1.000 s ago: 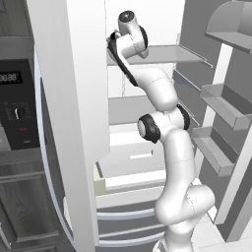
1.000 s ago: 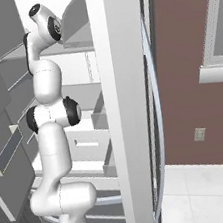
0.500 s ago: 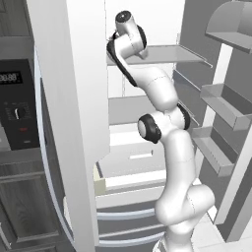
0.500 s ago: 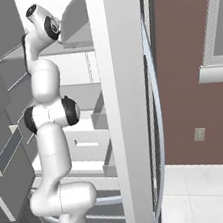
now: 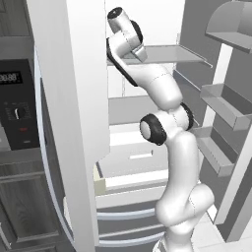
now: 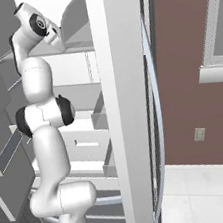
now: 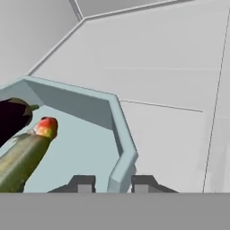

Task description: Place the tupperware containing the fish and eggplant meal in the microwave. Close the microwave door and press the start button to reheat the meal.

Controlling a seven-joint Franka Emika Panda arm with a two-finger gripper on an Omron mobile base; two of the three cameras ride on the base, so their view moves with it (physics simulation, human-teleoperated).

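1. The tupperware (image 7: 85, 134) sits inside the open white fridge (image 5: 74, 123), on a pale shelf (image 7: 170, 90) at the height of the arm's wrist. In the hand view its pale blue rim runs up between the two fingertips.
2. One tupperware. In it, one dark eggplant (image 7: 12, 117) at the far-left corner and one olive-green fish (image 7: 24, 155) with a red-orange tip, lying next to the eggplant and touching or nearly touching it.
3. The gripper (image 7: 110, 183) is narrowed onto the tupperware's near wall, one fingertip inside the wall and one outside. It looks clamped on the rim; whether the container is lifted off the shelf I can't tell.
4. Step in hand, as I read it: the pickup from the fridge. Placing, closing the door and pressing start are all not yet done.
5. Next move calls for drawing the tupperware straight out of the fridge and keeping it level. A one-wall pinch lets it tilt, and the fish could roll.
6. One microwave (image 5: 17, 110), left of the fridge in the left base view. Its black control panel shows one digital display (image 5: 10, 78) and one round dial (image 5: 18, 113) below the display.
7. The fridge door stands between the arm and the microwave, so the carry must swing out around that door, probably with the base driving left.
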